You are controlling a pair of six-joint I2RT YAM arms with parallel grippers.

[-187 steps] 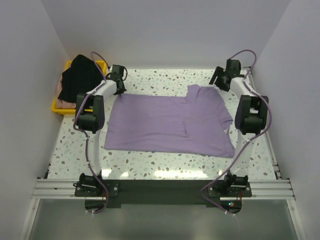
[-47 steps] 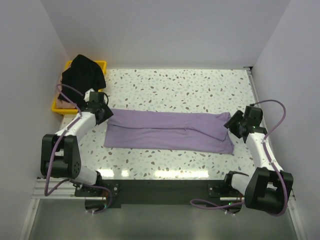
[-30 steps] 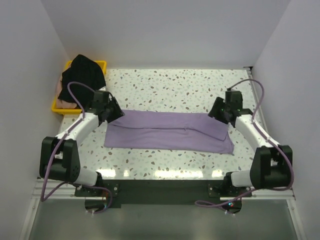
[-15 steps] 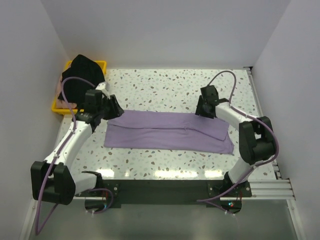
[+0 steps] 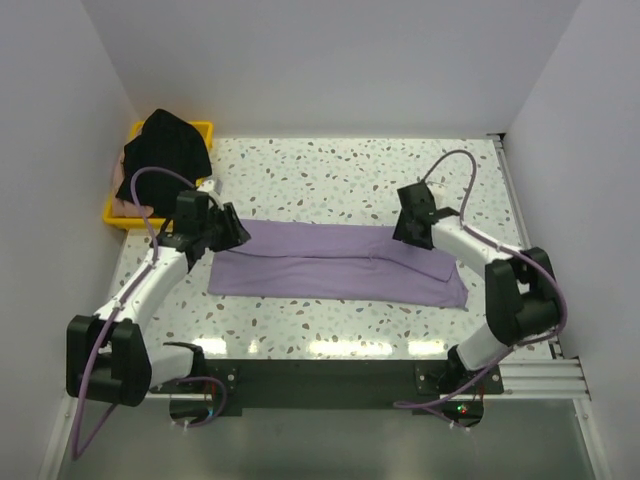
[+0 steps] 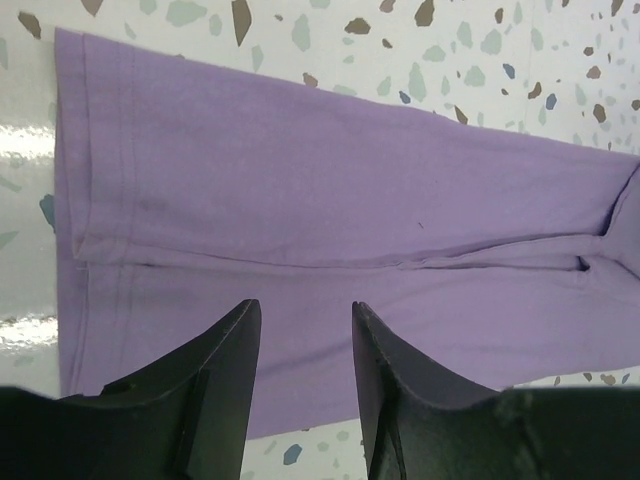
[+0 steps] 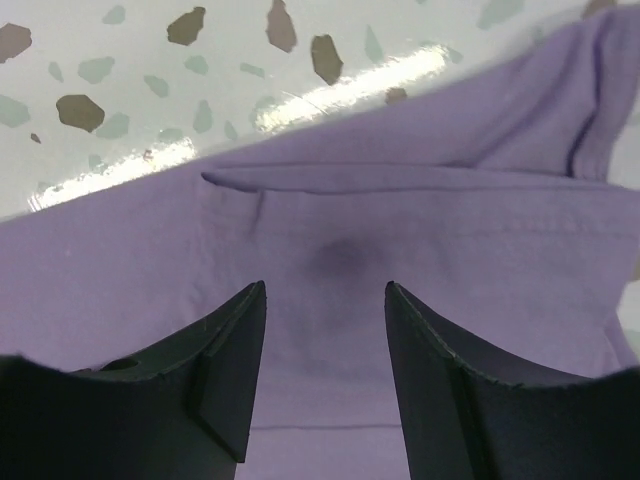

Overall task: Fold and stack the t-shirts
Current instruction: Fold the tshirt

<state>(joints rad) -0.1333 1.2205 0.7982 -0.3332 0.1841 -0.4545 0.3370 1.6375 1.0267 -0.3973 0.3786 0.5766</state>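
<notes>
Lavender t-shirt (image 5: 335, 265), folded into a long strip on the surface (image 5: 340, 170), lies directly beneath both the left jaws and right jaws, which gape empty. Pinching only its top layer could peel the fold apart.

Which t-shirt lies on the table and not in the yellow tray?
The lavender-purple t-shirt, folded into a long strip; the black t-shirt is heaped on the yellow tray.
</notes>
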